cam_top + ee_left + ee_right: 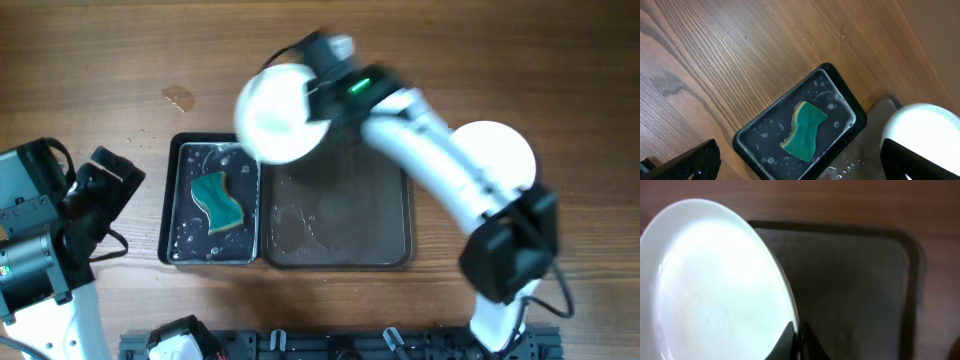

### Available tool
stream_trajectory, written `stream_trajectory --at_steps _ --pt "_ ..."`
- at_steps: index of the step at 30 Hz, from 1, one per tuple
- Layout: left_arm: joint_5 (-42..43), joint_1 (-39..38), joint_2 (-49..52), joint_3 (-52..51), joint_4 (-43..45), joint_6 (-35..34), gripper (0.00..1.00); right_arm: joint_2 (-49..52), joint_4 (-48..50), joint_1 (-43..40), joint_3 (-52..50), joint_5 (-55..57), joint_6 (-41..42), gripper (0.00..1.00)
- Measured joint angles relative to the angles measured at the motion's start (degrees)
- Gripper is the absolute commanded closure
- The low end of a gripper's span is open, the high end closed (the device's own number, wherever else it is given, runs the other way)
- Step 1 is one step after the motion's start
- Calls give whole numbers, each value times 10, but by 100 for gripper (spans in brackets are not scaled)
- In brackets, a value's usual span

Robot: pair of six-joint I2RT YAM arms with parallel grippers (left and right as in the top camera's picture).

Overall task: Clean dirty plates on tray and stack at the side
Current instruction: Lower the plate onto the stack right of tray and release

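white plate (280, 112), wiped plain, hangs tilted over the far left corner of the brown tray (340, 225), its rim pinched by the clenched right gripper (318, 92); second plate (505, 150) lies right of the tray; left gripper (100, 190) gapes wide beside the sponge (218, 200)

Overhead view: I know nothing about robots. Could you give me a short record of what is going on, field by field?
right hand: shut on the rim of a white plate, held over the brown tray's upper left corner
left hand: open, empty, left of the black tray
brown tray: wet, no plate seen resting on it
black tray: wet, holds a green sponge
side plate: white, just right of the brown tray, partly hidden by the right arm
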Motion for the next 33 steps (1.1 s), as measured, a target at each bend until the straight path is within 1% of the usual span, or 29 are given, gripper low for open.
stream_trajectory --at_steps 2,4,6,8,10,11,12,13,16,18,20,22,24,25,26,29,31,33 --pt "0 0 0 0 0 0 0 -38 -40 -100 0 -94 -1 96" --pt "0 0 0 0 0 0 0 -94 -92 -186 0 -142 -14 96" --pt "0 0 0 0 0 0 0 -149 -152 -259 1 -161 -32 96" --pt "0 0 0 0 0 0 0 -183 -183 -317 -2 -171 -47 96" --pt "0 0 0 0 0 0 0 -217 -185 -383 -33 -177 -62 96" --pt "0 0 0 0 0 0 0 -225 -184 -401 -49 -178 -65 96" --pt "0 0 0 0 0 0 0 -235 -175 -422 -76 -179 -68 96" --pt "0 0 0 0 0 0 0 -246 -160 -463 -141 -181 -73 96" --pt "0 0 0 0 0 0 0 -247 -59 -541 -306 -194 -75 95" --pt "0 0 0 0 0 0 0 -243 3 -581 -397 -215 -74 96" --pt "0 0 0 0 0 0 0 -242 39 -603 -460 -221 -75 96" --pt "0 0 0 0 0 0 0 -242 61 -602 -489 -212 -75 95" --pt "0 0 0 0 0 0 0 -242 69 -602 -492 -201 -75 61" --pt "0 0 0 0 0 0 0 -242 73 -602 -492 -194 -69 51" --pt "0 0 0 0 0 0 0 -242 75 -602 -492 -184 -64 49" --pt "0 0 0 0 0 0 0 -242 72 -602 -492 -161 -37 47" --pt "0 0 0 0 0 0 0 -252 58 -600 -491 -176 -40 47" --pt "0 0 0 0 0 0 0 -286 27 -589 -484 -210 -58 47"
